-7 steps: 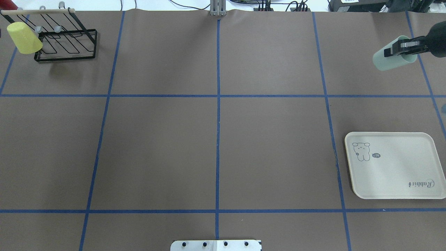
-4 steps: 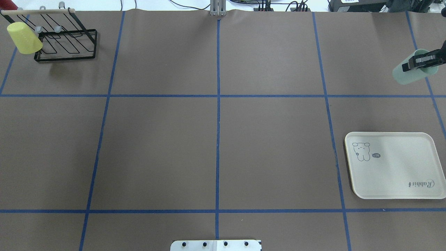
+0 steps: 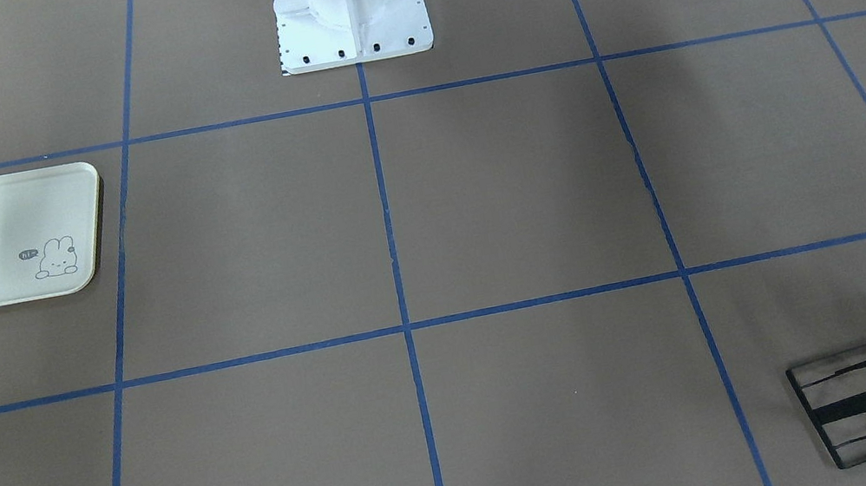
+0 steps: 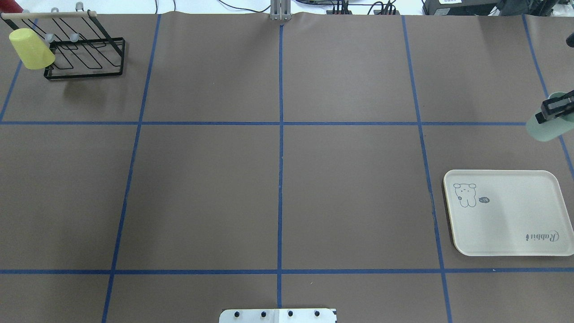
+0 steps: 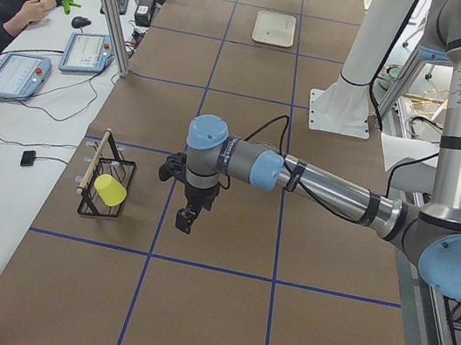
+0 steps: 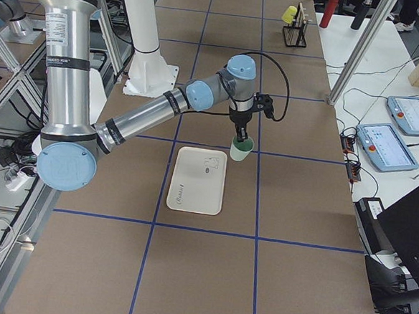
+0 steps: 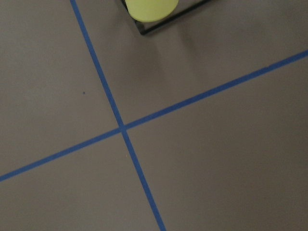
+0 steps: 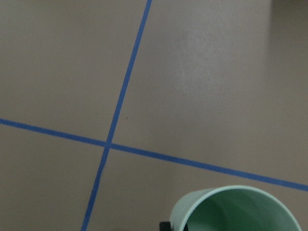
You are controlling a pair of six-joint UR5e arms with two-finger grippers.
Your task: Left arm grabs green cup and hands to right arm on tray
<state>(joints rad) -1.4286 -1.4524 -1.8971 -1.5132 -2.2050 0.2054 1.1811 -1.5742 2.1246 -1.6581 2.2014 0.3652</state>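
Over the table's (image 4: 202,188) far right edge, the right gripper (image 4: 549,112) holds the green cup (image 4: 542,129) clear of the surface, mouth up. Its fingers pinch the wall at the rim, one inside and one outside. Seen from the table's right end, this gripper points straight down with the cup hanging below it. The tray (image 4: 506,220) lies flat on the table, nearer the robot than the green cup and apart from it, with its rabbit drawing toward the left. At the far left corner stands a black wire rack (image 4: 85,58) with a yellow cup (image 4: 30,49) tilted on its left end. The left gripper (image 5: 185,218) hangs pointing down over the table near the rack, touching nothing. Its fingers are spread.
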